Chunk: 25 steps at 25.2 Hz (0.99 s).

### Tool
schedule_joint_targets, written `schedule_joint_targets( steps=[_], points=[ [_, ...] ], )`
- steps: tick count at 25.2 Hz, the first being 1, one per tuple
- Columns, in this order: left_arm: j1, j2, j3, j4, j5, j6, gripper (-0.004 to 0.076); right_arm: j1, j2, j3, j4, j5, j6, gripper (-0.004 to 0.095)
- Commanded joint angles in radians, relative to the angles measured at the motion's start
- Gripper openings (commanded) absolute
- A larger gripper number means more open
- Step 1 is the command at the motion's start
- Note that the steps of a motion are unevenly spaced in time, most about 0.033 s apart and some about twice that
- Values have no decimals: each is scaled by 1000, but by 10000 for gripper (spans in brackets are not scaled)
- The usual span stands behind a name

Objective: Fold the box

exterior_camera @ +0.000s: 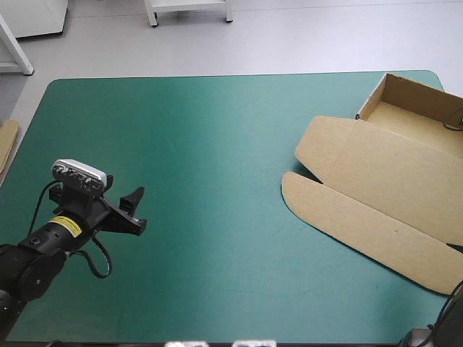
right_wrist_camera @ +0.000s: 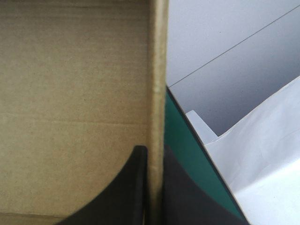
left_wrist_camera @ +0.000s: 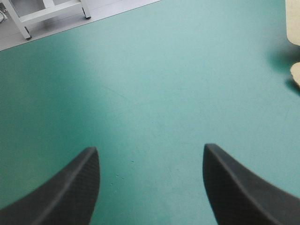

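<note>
**One Pincer Pinches the Box, the Other Is Wide Open**

The brown cardboard box (exterior_camera: 376, 181) lies on the right side of the surface with the teal-green cover (exterior_camera: 202, 144). The part by the far right corner is a tray with short walls standing up. The rest is a big flat lid with round flaps. It lies open and reaches toward the middle of the surface.

The right pincer (right_wrist_camera: 152, 150) has its two black fingers squeezed almost together on one standing wall (right_wrist_camera: 158, 70) of the box. One finger is inside the tray and the other is outside. Just past that wall is a thin strip of cover, then the edge of the surface.

The left pincer (exterior_camera: 137, 210) is well apart from the box, over the near left part of the surface. Its black fingers stand wide apart and hold nothing.

A bit of brown board (exterior_camera: 6, 141) pokes in at the left edge of the surface.
</note>
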Motion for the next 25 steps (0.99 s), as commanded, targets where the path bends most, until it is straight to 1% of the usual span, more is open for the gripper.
schedule_joint_targets(
  steps=[1, 2, 4, 5, 6, 7, 9, 10, 11, 20, 23, 25],
  points=[
    [-3, -4, -27, -5, -77, -10, 458, -4, -65, -19, -12, -23, -15, -13],
    [-3, -4, -27, -5, -77, -10, 458, -4, -65, -19, -18, -24, -15, -11],
    [-3, -4, -27, -5, -75, -10, 458, -4, -63, -19, -20, -31, -15, 55],
    [-3, -4, -27, -5, -73, -10, 458, -4, -63, -19, -18, -33, -15, 165],
    [-3, -4, -27, -5, -73, -10, 458, -4, -63, -19, -18, -33, -15, 218],
    [-3, -4, -27, -5, -73, -10, 458, -4, -63, -19, -18, -33, -15, 372],
    [-3, -4, -27, -5, -73, -10, 458, -4, -63, -19, -18, -33, -15, 542],
    [-3, -4, -27, -5, -73, -10, 458, -4, -63, -19, -18, -30, -15, 585],
    [-3, -4, -27, -5, -73, -10, 458, -4, -63, -19, -18, -28, -15, 607],
    [-3, -4, -27, -5, -73, -10, 458, -24, -113, -29, -11, -17, -15, 608],
    [-3, -4, -27, -5, -73, -10, 458, -36, -158, -29, 38, -7, -15, 608],
    [-3, -4, -27, -5, -69, -10, 458, -36, -197, -29, 106, -10, -23, 608]
  ],
)
